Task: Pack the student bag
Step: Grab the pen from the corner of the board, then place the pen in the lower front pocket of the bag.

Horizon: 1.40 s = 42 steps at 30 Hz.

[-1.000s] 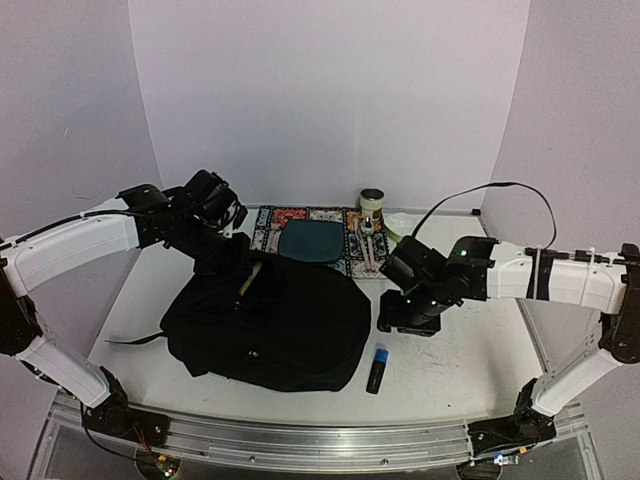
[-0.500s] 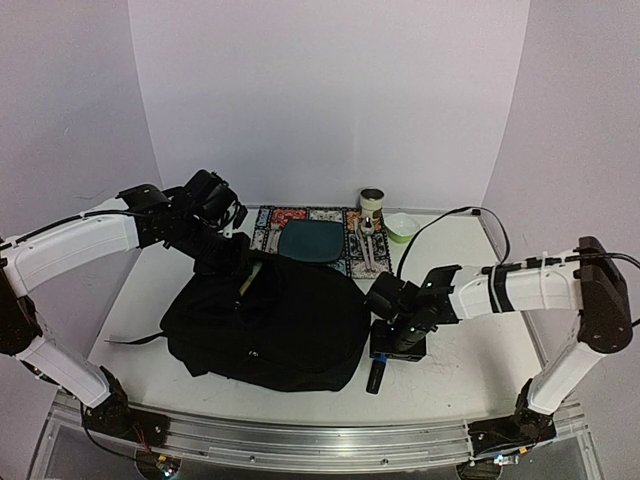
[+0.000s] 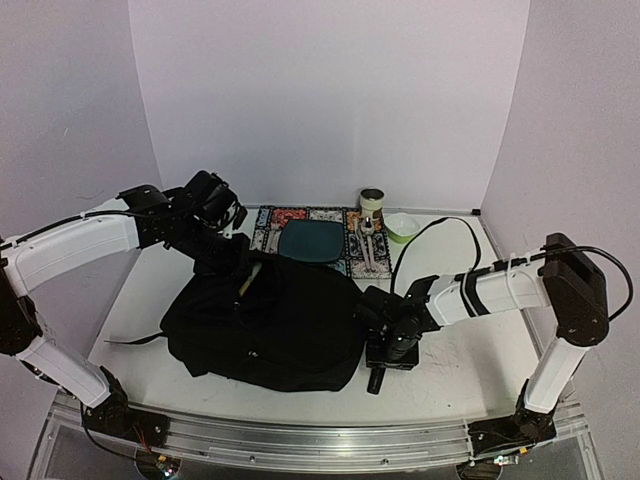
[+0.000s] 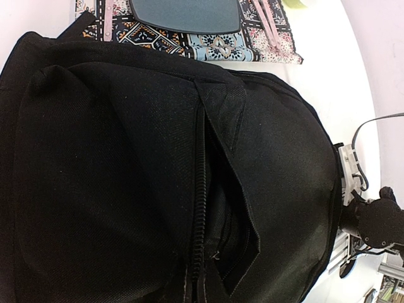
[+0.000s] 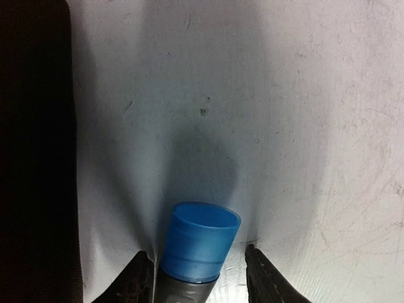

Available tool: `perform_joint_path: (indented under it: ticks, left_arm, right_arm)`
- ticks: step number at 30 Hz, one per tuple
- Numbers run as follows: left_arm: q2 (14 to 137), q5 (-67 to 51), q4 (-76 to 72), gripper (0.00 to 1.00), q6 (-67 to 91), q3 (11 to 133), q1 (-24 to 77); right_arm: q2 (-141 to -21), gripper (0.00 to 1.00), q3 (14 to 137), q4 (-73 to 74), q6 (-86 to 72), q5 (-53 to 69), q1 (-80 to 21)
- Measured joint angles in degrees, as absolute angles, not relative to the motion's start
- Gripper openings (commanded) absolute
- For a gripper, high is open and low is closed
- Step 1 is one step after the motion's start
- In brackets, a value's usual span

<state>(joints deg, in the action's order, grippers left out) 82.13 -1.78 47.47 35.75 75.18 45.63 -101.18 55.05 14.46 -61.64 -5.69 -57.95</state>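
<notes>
The student bag [image 3: 275,325] is a large black backpack lying mid-table, its zipper open in the left wrist view [image 4: 201,189]. My left gripper [image 3: 228,256] is at the bag's far top edge and appears shut on its fabric; its fingers are hidden in the left wrist view. A marker with a blue cap [image 3: 377,376] lies on the table to the right of the bag. My right gripper [image 3: 392,348] is down over it. In the right wrist view the gripper [image 5: 199,278] is open, and the marker [image 5: 197,246] lies between the fingers [image 5: 140,278], with a gap on each side.
A patterned mat [image 3: 300,222] at the back holds a dark teal plate [image 3: 310,242] and pink utensils [image 3: 368,245]. A tin can [image 3: 372,203] and a green bowl [image 3: 402,226] stand behind. A yellowish stick [image 3: 245,279] pokes from the bag. A black strap [image 3: 130,342] trails left.
My right arm has swung left and toward the near edge, coming down over the blue-capped marker. The left arm and the bag have not moved.
</notes>
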Motion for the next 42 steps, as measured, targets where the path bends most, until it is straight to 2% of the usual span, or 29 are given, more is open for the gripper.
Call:
perform_joint_path:
  ticks: [4, 9, 13, 20, 30, 36, 42]
  left_arm:
    - [82.1, -1.8, 47.5, 0.0, 35.7, 75.2, 45.6]
    - [82.1, -1.8, 47.5, 0.0, 35.7, 75.2, 45.6]
    - [82.1, -1.8, 47.5, 0.0, 35.7, 75.2, 45.5]
    - [82.1, -1.8, 47.5, 0.0, 35.5, 75.2, 45.4]
    - [82.1, -1.8, 47.2, 0.0, 35.4, 74.3, 45.0]
    - [82.1, -1.8, 46.9, 0.0, 35.4, 73.8, 44.9]
    - [82.0, -2.0, 46.9, 0.0, 35.4, 73.7, 44.9]
  right_arm:
    - [-101.3, 0.32, 55.0, 14.5, -61.9, -6.5, -58.0]
    - [-100.4, 0.09, 53.8, 13.5, -62.4, -7.6, -58.0]
    - [-99.0, 0.0, 52.4, 14.0, -62.4, -8.4, -58.0]
    - [-94.0, 0.0, 53.5, 20.9, -61.7, -11.5, -57.8]
    - [-87.9, 0.0, 66.6, 25.6, -58.3, -13.3, -57.5]
    - [-87.6, 0.0, 75.5, 24.8, -55.3, -11.7, -57.5]
    - [-88.0, 0.0, 78.8, 19.2, -54.1, -6.0, -57.5]
